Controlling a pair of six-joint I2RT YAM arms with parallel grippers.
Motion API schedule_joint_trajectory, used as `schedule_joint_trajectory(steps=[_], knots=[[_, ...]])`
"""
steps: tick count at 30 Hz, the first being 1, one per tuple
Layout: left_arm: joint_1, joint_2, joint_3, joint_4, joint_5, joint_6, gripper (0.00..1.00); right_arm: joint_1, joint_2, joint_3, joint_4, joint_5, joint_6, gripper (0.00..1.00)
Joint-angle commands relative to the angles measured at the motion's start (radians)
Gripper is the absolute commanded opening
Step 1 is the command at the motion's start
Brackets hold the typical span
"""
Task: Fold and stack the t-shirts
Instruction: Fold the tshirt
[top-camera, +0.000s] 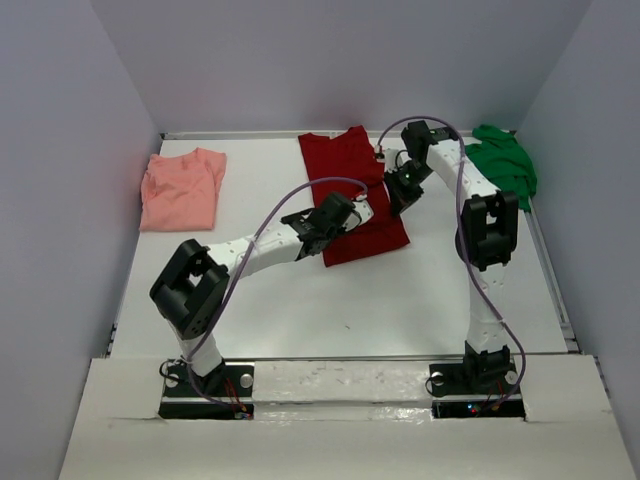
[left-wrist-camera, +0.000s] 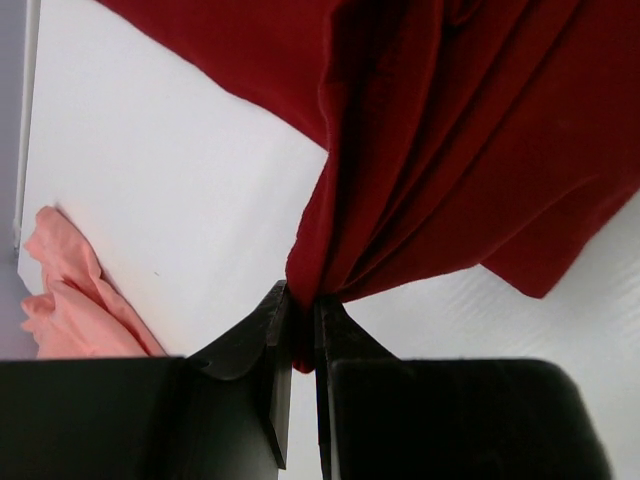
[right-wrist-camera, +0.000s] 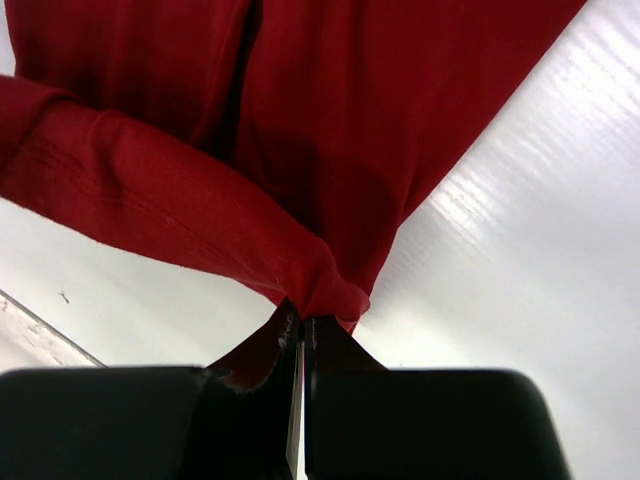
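The dark red t-shirt (top-camera: 350, 185) lies in the middle of the table, folded lengthwise. My left gripper (top-camera: 372, 208) is shut on a pinch of its cloth (left-wrist-camera: 400, 150) near its middle. My right gripper (top-camera: 398, 203) is shut on the red cloth (right-wrist-camera: 330, 130) at the shirt's right edge. The salmon-pink t-shirt (top-camera: 182, 188) lies folded at the far left; it also shows in the left wrist view (left-wrist-camera: 70, 300). The bright green t-shirt (top-camera: 503, 165) lies bunched at the far right, behind the right arm.
White walls close the table at the back and both sides. A raised rail (top-camera: 552, 270) runs along the table's right edge. The arm bases (top-camera: 345, 385) stand at the near edge.
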Motion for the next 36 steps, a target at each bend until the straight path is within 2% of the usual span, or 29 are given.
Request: schedule_joint_trajectory(steps=[1,24,36], knots=[[0.018,0.021,0.067,0.071,-0.067,0.022,0.0,-0.001,0.014,0.089,0.028,-0.009,-0.004,0.0],[0.039,0.202,0.193,0.158,-0.21,0.061,0.0,-0.037,0.164,0.31,0.055,0.003,-0.019,0.0],[0.078,0.301,0.319,0.204,-0.256,0.077,0.0,-0.056,0.186,0.313,0.121,-0.014,-0.03,0.0]])
